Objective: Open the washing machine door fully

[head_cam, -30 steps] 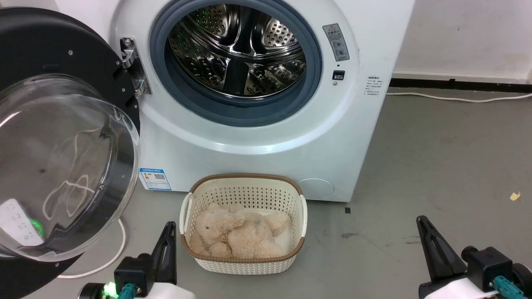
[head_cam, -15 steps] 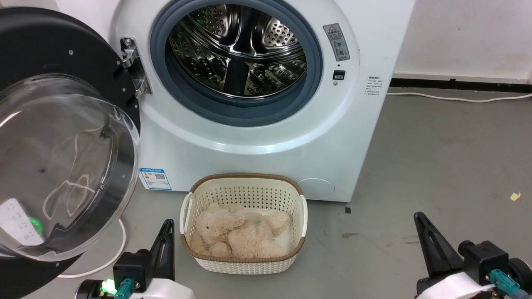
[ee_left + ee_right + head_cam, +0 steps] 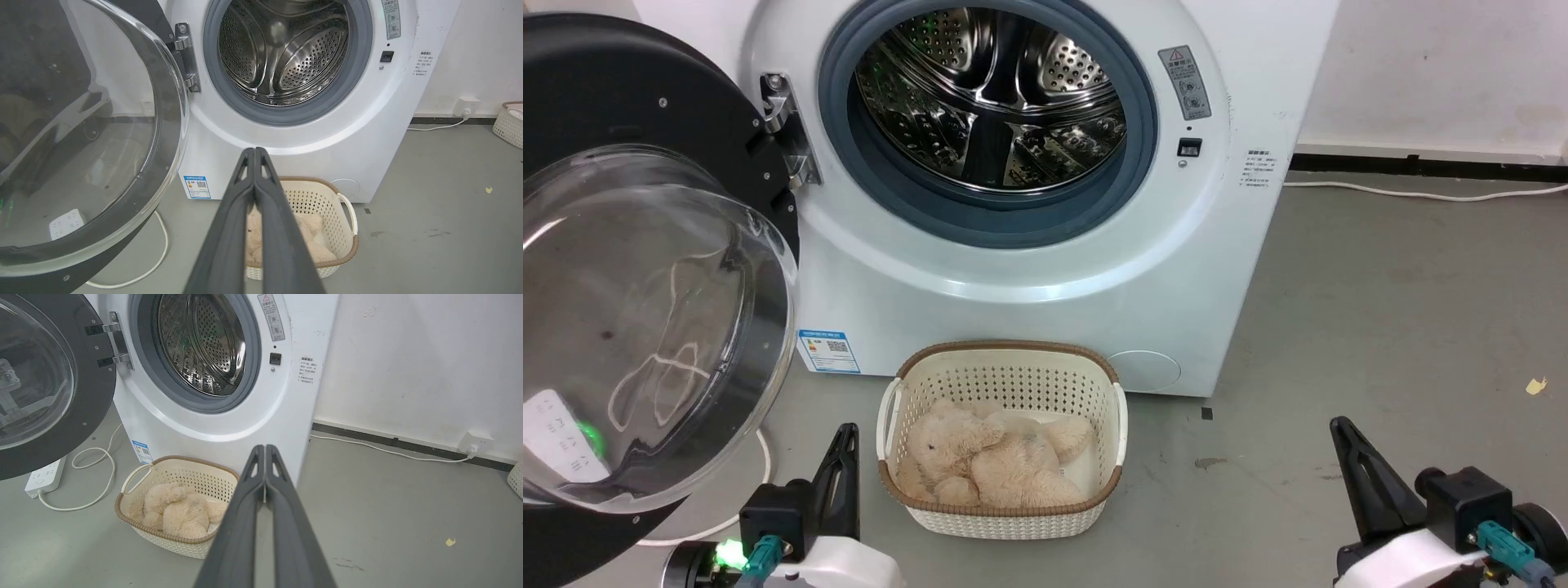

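1. Head view: you see the large round glossy black washing machine door (image 3: 621,90) swung out on its metal hinge (image 3: 784,131) at the left, its clear glass bowl (image 3: 645,327) bulging toward you; the white boxy front-loading washing machine (image 3: 1029,278) stands behind it, its perforated steel drum (image 3: 988,98) exposed inside the grey rubber gasket (image 3: 1005,233); a cream woven-look plastic basket (image 3: 1005,349) sits on the grey floor (image 3: 1380,310) just in front of the machine, with a beige plush toy (image 3: 988,461) in it; your left gripper (image 3: 848,433) stands at the lower left, just beside the basket, fingers pressed together and empty; your right gripper (image 3: 1339,426) stands at the lower right, well apart from the basket, fingers likewise together and empty.
2. Left wrist view: the two dark fingers meet along their length, pointing at the machine's lower front above the basket; the door takes the left side, clear of the drum opening; a white power strip (image 3: 67,222) shows through the glass; a white cable (image 3: 164,241) curves on the floor below the door.
3. Right wrist view: the fingers touch at their tips with nothing between them; the door hangs open at the upper left, away from the opening; the power strip lies on the floor beneath it; a white wall socket (image 3: 474,443) sits low on the wall at the right.
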